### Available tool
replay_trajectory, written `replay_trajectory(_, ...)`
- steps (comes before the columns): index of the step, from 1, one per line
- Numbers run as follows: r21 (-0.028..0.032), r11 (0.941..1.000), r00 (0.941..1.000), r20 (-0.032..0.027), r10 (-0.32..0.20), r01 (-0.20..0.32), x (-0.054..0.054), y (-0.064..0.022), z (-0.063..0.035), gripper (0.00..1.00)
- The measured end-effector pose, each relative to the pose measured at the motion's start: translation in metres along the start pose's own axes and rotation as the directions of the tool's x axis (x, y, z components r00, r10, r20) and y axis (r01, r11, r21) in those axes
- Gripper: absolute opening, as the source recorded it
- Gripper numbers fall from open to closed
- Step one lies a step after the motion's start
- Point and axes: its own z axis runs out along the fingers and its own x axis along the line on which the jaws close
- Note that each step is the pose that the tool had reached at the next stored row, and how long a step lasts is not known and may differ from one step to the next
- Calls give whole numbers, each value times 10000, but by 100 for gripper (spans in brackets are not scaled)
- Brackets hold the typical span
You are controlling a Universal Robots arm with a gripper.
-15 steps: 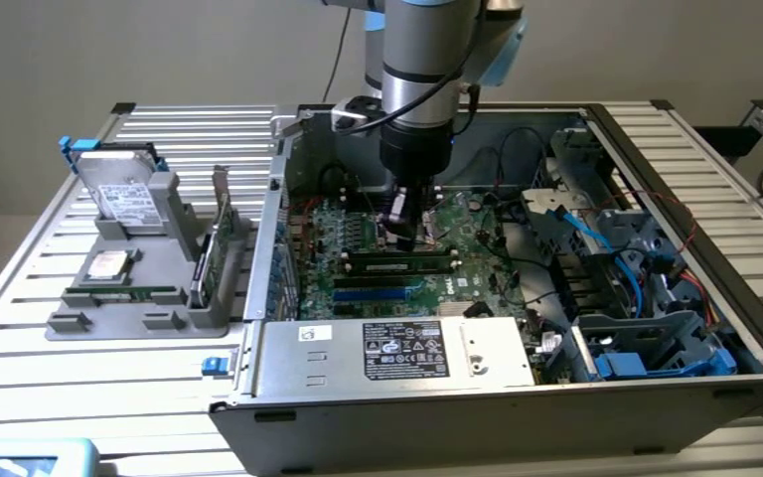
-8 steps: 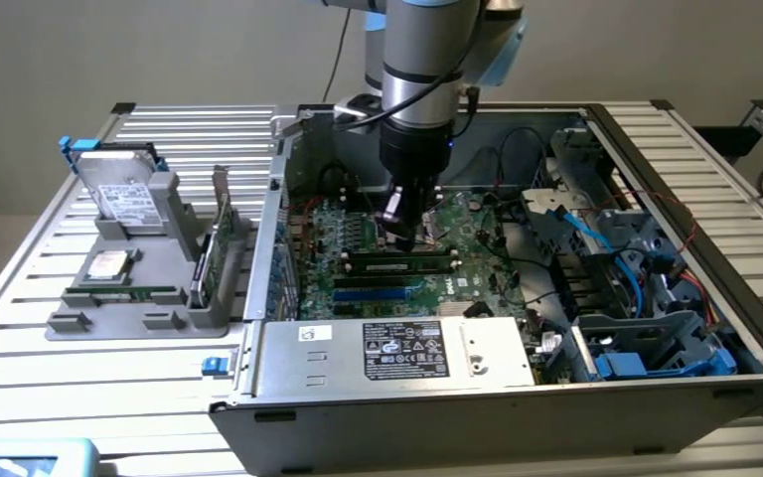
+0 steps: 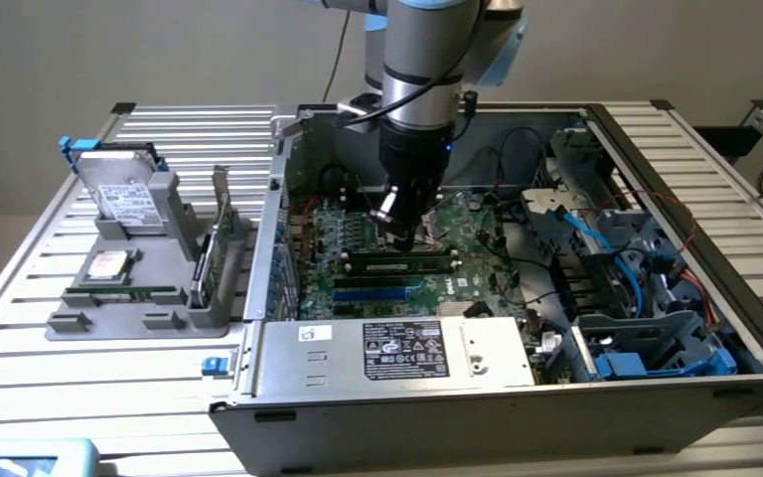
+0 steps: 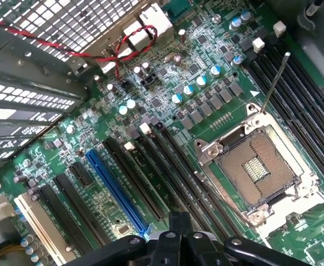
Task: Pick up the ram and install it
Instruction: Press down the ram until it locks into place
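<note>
Closed hand [image 4: 178, 235] above motherboard [image 4: 206, 94], ram [image 3: 399, 265] seated just below

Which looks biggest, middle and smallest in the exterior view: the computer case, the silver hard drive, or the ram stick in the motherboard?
1. Computer case, biggest by far.
2. Silver hard drive.
3. Ram stick, a thin strip, smallest.

A slatted metal table [image 3: 37, 328] carried everything. An open computer case [image 3: 515, 397] lay on it toward the exterior view's right, and a grey holder tray [image 3: 143, 323] sat just beside the case on the exterior view's left. A pale blue object [image 3: 24, 459] rested at the table's near corner.
</note>
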Motion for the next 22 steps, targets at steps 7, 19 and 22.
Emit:
replay_trajectory(7,43,9965,9965,75,832,-832,-2,0,11,11)
replay_trajectory(19,119,9806,9806,121,1954,-1956,1,0,-9,11)
replay_trajectory(22,114,9747,9748,107,2230,-2231,2,-1,-20,11)
